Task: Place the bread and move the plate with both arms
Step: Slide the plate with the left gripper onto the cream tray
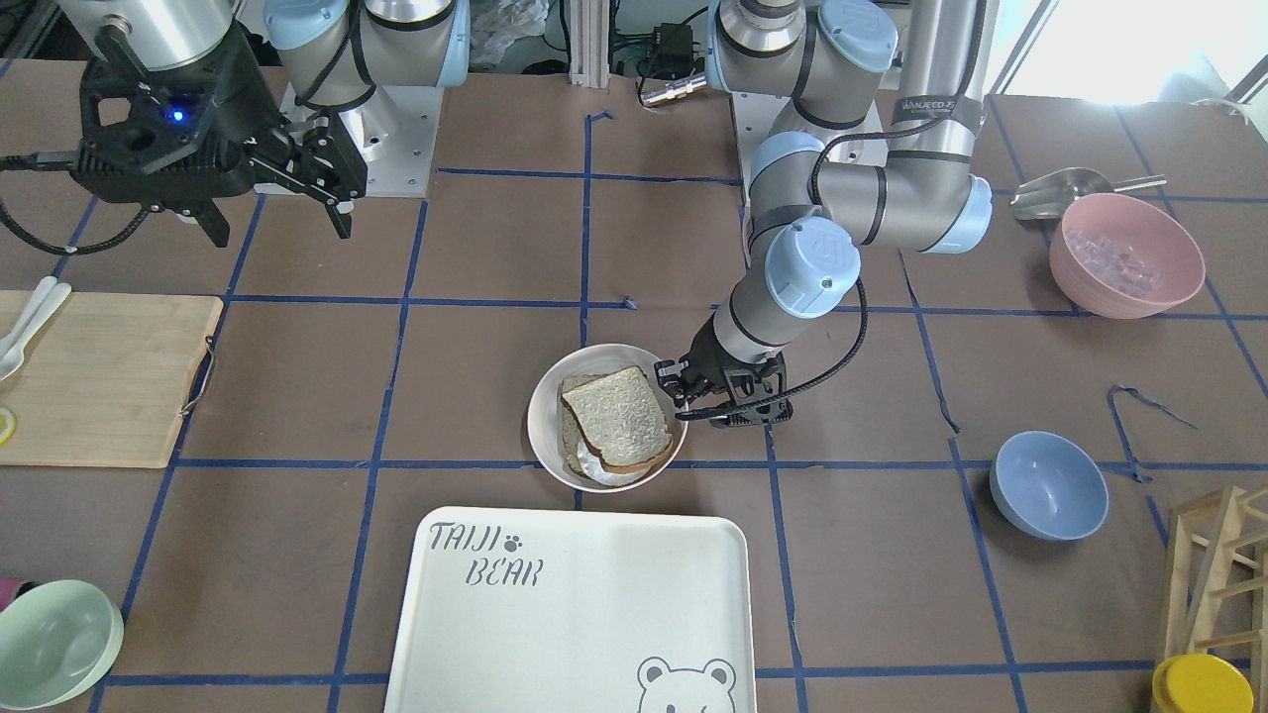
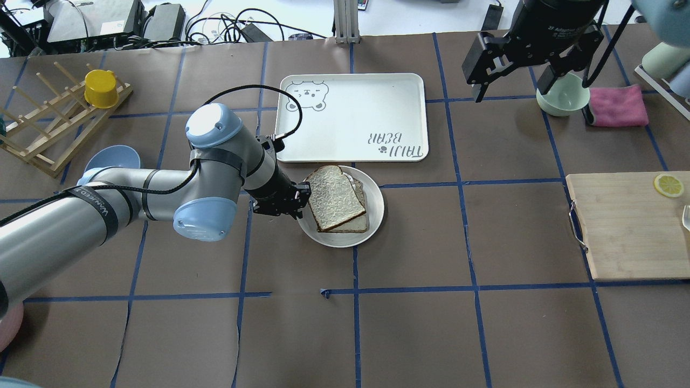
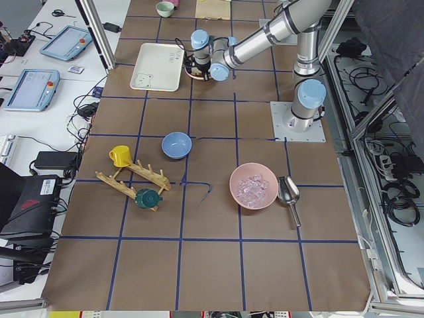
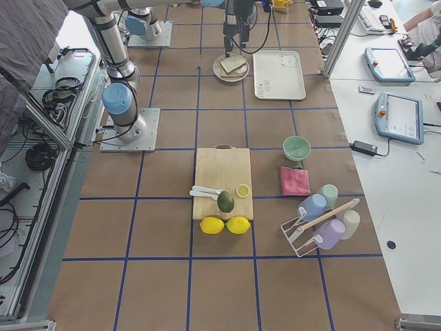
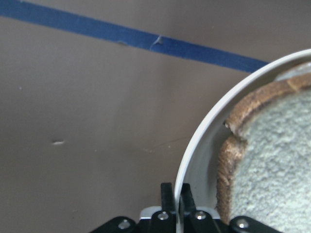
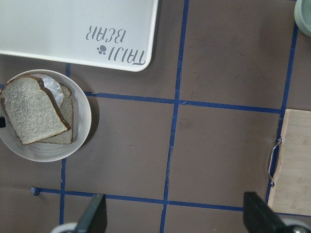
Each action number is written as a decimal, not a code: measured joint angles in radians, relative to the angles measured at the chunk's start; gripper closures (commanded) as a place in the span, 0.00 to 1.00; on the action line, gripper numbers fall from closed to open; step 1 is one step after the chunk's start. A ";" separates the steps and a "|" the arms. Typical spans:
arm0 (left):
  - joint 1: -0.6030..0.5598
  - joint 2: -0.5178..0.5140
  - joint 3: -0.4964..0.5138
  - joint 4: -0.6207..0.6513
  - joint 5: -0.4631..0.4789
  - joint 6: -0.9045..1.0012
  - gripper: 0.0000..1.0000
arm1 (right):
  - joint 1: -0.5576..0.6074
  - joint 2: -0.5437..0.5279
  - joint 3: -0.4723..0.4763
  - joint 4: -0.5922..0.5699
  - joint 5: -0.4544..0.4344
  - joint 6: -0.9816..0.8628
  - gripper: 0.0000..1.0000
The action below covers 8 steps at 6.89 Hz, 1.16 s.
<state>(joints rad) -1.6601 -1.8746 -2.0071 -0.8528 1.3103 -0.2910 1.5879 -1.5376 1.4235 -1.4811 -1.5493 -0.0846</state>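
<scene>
The bread (image 2: 334, 196), a dark-crusted slice with one rounded end, lies on top of a second slice in the round cream plate (image 2: 373, 223). The plate sits on the table just beside the bear tray. My left gripper (image 2: 303, 202) is low at the plate's edge. In the left wrist view its fingers (image 5: 167, 196) are pinched on the plate's rim (image 5: 204, 131), with the bread (image 5: 272, 170) just inside. My right gripper (image 2: 512, 91) hangs open and empty, high above the table and well away from the plate. Its wrist view shows the plate (image 6: 82, 131) and bread (image 6: 31, 109) far below.
The bear-printed tray (image 2: 350, 116) lies just beyond the plate. A wooden cutting board (image 2: 625, 226) with a lemon slice is at the right. A mint bowl (image 2: 563, 97) and a pink cloth (image 2: 617, 105) sit under the right arm. A blue bowl (image 2: 110, 159) and a wooden rack (image 2: 48, 124) are at the left.
</scene>
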 measured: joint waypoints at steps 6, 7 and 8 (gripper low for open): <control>0.065 -0.234 0.403 0.027 -0.087 0.001 1.00 | -0.002 -0.001 0.000 0.001 -0.001 -0.005 0.00; 0.068 -0.301 0.467 0.026 -0.100 0.006 1.00 | -0.003 -0.001 0.001 0.001 -0.001 -0.009 0.00; 0.068 -0.352 0.503 0.024 -0.116 0.028 1.00 | -0.003 -0.001 0.002 0.002 -0.002 -0.014 0.00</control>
<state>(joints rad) -1.5924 -2.2271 -1.5042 -0.8284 1.1945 -0.2625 1.5849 -1.5386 1.4251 -1.4792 -1.5508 -0.0985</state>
